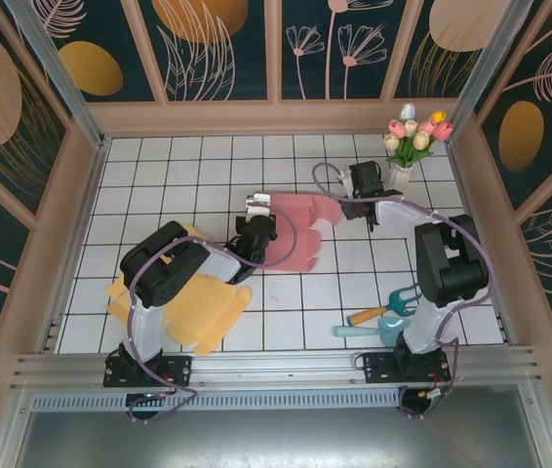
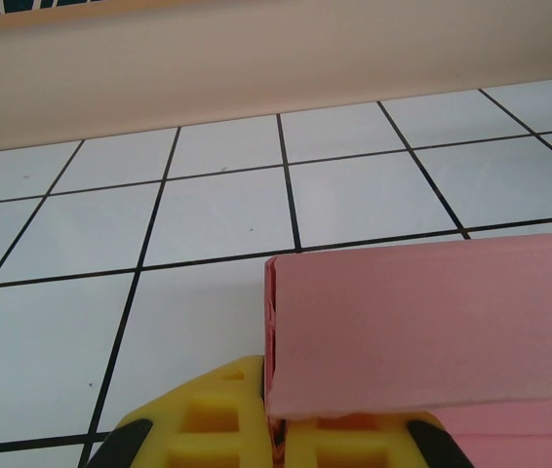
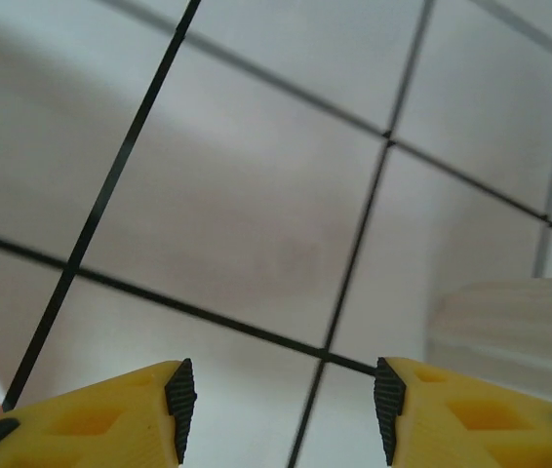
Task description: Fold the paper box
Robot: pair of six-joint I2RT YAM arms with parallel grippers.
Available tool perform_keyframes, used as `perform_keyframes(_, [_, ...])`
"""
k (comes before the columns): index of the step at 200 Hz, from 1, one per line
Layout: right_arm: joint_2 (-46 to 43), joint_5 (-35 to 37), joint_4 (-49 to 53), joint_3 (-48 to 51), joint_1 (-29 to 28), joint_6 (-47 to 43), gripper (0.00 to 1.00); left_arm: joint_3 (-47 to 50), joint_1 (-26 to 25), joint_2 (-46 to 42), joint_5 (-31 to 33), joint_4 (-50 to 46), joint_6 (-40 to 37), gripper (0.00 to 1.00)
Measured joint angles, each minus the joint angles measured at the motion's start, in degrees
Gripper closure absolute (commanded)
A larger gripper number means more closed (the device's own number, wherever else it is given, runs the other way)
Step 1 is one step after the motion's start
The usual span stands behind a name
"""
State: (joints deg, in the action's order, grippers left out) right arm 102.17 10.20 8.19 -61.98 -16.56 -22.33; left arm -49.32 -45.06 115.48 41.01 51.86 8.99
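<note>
1 pink paper box point(image 1: 305, 239) lies flat, a flap point(image 2: 422, 322) raised.

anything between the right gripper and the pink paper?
No. In the top view the stretch between the right gripper and the pink paper is bare tile; the right wrist view shows bare tile between its open fingers too.
</note>
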Motion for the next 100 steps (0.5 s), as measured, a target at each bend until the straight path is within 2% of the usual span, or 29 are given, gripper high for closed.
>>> perform_keyframes(100, [-1.29, -16.24, -2.75, 5.46, 0.02, -6.64, 0.48, -0.11, 0.00, 0.09, 0.00, -0.02, 0.00, 1.00])
